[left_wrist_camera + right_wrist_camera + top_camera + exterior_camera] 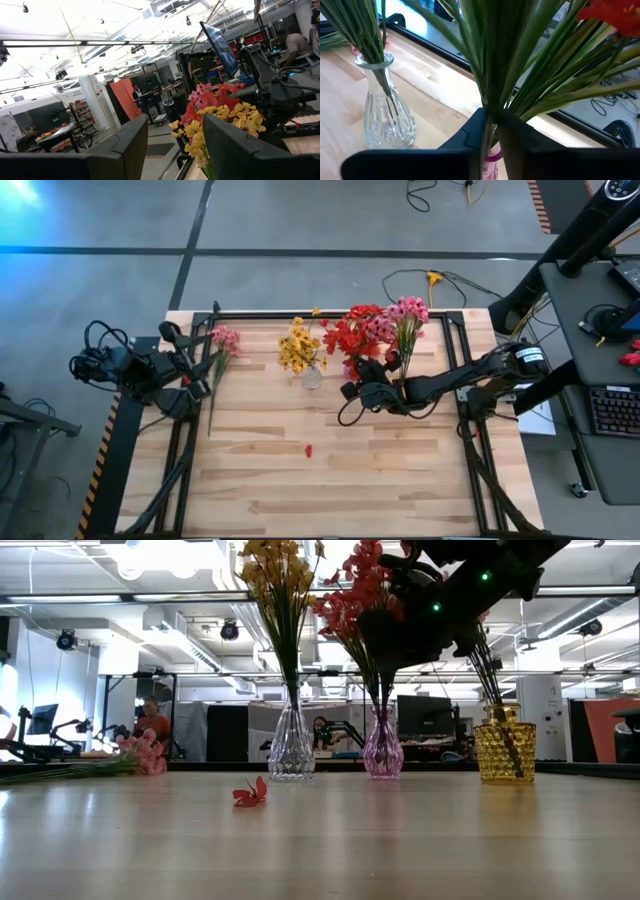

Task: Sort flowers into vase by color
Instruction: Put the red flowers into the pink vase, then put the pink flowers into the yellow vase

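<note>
Three vases stand in a row at the table's far side. A clear glass vase (291, 745) holds yellow flowers (297, 348). A pink glass vase (383, 747) holds red flowers (352, 332). A gold vase (503, 745) holds pink flowers (405, 310). My right gripper (491, 131) is shut on the red bunch's stems just above the pink vase. One pink sprig (222, 340) lies flat on the table's left part, next to my left gripper (172, 150), which is open and holds nothing. My right gripper pinches green stems of the red flowers (489, 114) between its two fingers, just above the pink vase's neck (492, 159). The fingers lie across the stems, coming level from the table's right side. The stems stand upright, with their lower ends in the vase.
A loose red blossom (308, 450) lies on the bare wood at mid-table. A black frame (455, 315) runs round the table's far and side edges. The near half of the tabletop holds nothing else. A yellow cable connector lies on the floor beyond the table.
</note>
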`<action>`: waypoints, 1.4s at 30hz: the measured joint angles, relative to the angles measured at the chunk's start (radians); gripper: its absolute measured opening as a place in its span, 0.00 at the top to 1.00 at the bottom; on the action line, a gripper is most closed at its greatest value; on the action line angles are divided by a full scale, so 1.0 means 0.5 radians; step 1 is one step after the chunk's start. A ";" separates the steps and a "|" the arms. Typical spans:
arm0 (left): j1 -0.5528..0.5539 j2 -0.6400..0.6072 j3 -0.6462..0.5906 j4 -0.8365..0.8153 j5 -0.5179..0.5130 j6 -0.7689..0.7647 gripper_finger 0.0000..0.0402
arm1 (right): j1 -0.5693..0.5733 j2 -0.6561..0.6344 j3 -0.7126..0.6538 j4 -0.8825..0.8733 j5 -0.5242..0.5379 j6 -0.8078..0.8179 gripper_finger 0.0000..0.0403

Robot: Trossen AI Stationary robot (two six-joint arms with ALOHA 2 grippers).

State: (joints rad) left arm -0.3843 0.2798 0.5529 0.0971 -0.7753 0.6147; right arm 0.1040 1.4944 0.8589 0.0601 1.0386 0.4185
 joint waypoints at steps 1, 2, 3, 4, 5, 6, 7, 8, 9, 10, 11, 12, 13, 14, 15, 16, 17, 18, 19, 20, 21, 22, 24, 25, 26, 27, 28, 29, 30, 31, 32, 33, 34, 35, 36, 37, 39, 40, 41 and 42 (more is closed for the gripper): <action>0.000 0.000 0.000 0.000 0.000 0.000 0.57 | 0.000 0.000 0.000 0.000 0.000 0.001 0.89; 0.000 0.000 0.000 0.000 0.000 0.000 0.57 | 0.000 0.000 0.000 0.000 0.000 0.002 0.87; 0.000 0.000 0.000 0.000 0.000 0.000 0.57 | 0.000 0.000 0.000 0.000 0.000 0.008 0.85; 0.000 0.000 0.000 0.000 0.000 0.000 0.57 | 0.000 0.000 0.000 0.000 0.000 0.010 0.82; 0.000 0.000 0.000 0.000 0.000 0.000 0.57 | 0.000 0.000 0.000 0.000 0.000 0.012 0.79; 0.000 0.000 0.000 0.000 0.000 0.000 0.57 | 0.001 0.000 0.000 0.000 0.000 0.014 0.76; 0.000 0.000 0.000 0.000 0.000 0.000 0.57 | 0.001 0.000 0.000 0.001 0.000 0.015 0.73; 0.000 0.000 0.000 0.000 0.000 -0.003 0.57 | 0.002 0.000 0.000 0.000 0.000 0.016 0.70; 0.000 0.000 0.000 -0.001 -0.001 -0.006 0.57 | 0.002 0.000 0.000 0.001 -0.005 0.016 0.68; 0.000 0.000 0.000 0.000 0.000 -0.008 0.57 | 0.002 -0.003 0.000 0.000 -0.021 0.017 0.65; 0.000 0.000 0.000 0.000 0.000 -0.012 0.57 | 0.002 -0.009 -0.001 0.000 -0.050 0.020 0.63; 0.000 0.000 0.000 -0.001 0.000 -0.020 0.57 | 0.005 -0.015 -0.001 0.000 -0.074 0.031 0.60; 0.000 0.000 0.000 -0.001 0.000 -0.029 0.57 | 0.006 -0.022 -0.001 -0.002 -0.100 0.042 0.58; 0.000 0.000 0.000 -0.001 0.000 -0.042 0.57 | 0.014 -0.027 0.001 -0.012 -0.119 0.055 0.57; 0.000 0.000 0.000 -0.001 0.000 -0.056 0.57 | 0.024 -0.031 0.004 -0.016 -0.135 0.054 0.55; 0.000 0.000 0.000 -0.001 0.000 -0.073 0.57 | 0.035 -0.035 0.007 -0.016 -0.142 0.054 0.54; 0.000 0.006 0.000 0.000 0.000 -0.102 0.57 | 0.046 -0.042 0.007 -0.027 -0.145 0.054 0.53; 0.000 0.019 0.001 0.008 0.000 -0.136 0.57 | 0.056 -0.056 0.008 -0.050 -0.146 0.053 0.52; 0.000 0.036 0.003 0.016 0.001 -0.173 0.57 | 0.064 -0.074 0.008 -0.087 -0.146 0.056 0.51; 0.000 0.062 0.004 0.025 0.000 -0.208 0.57 | 0.074 -0.094 0.008 -0.130 -0.147 0.067 0.51; 0.000 0.095 0.009 0.038 0.000 -0.246 0.57 | 0.085 -0.112 0.008 -0.177 -0.147 0.083 0.50; 0.000 0.135 0.017 0.048 0.000 -0.281 0.57 | 0.098 -0.134 0.008 -0.228 -0.148 0.101 0.50; 0.000 0.232 0.041 0.047 -0.002 -0.359 0.57 | 0.126 -0.175 0.008 -0.321 -0.161 0.131 0.50; 0.000 0.292 0.055 0.049 -0.008 -0.406 0.57 | 0.140 -0.199 0.008 -0.359 -0.183 0.144 0.50; 0.000 0.354 0.072 0.047 -0.016 -0.455 0.57 | 0.154 -0.226 0.008 -0.402 -0.210 0.156 0.50; 0.000 0.419 0.090 0.047 -0.017 -0.511 0.57 | 0.170 -0.251 0.008 -0.442 -0.236 0.169 0.50; 0.000 0.486 0.113 0.040 -0.018 -0.569 0.57 | 0.183 -0.272 0.008 -0.469 -0.259 0.174 0.50; 0.000 0.548 0.142 0.033 -0.031 -0.634 0.57 | 0.200 -0.294 0.009 -0.501 -0.275 0.176 0.50; 0.000 0.610 0.177 0.014 -0.069 -0.710 0.57 | 0.216 -0.314 0.009 -0.529 -0.294 0.175 0.50; -0.001 0.672 0.217 -0.026 -0.142 -0.801 0.57 | 0.232 -0.331 0.009 -0.542 -0.304 0.174 0.50; -0.001 0.727 0.263 -0.103 -0.244 -0.905 0.57 | 0.246 -0.347 0.009 -0.548 -0.312 0.166 0.50; 0.000 0.780 0.308 -0.212 -0.362 -1.031 0.57 | 0.265 -0.367 0.009 -0.564 -0.314 0.161 0.50; 0.000 0.836 0.355 -0.357 -0.475 -1.173 0.57 | 0.281 -0.383 0.009 -0.592 -0.315 0.157 0.50; 0.002 0.889 0.406 -0.536 -0.559 -1.342 0.57 | 0.297 -0.395 0.009 -0.602 -0.314 0.143 0.50; 0.002 0.940 0.455 -0.741 -0.600 -1.540 0.57 | 0.313 -0.407 0.009 -0.613 -0.315 0.137 0.50; 0.001 0.996 0.508 -0.948 -0.600 -1.766 0.57 | 0.332 -0.421 0.009 -0.638 -0.317 0.132 0.50; 0.000 1.109 0.625 -1.374 -0.543 -2.191 0.57 | 0.366 -0.441 0.010 -0.658 -0.318 0.119 0.50; 0.000 1.168 0.685 -1.572 -0.502 -2.393 0.57 | 0.383 -0.454 0.010 -0.662 -0.319 0.112 0.50; 0.004 1.230 0.745 -1.770 -0.466 -2.591 0.57 | 0.400 -0.463 0.010 -0.672 -0.319 0.106 0.50; 0.009 1.292 0.798 -1.964 -0.436 -2.784 0.57 | 0.414 -0.466 0.010 -0.672 -0.318 0.101 0.50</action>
State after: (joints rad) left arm -0.3799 0.9260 0.9522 -0.8850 -0.9935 -0.7772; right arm 0.3108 1.2613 0.8639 -0.2761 0.8798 0.4691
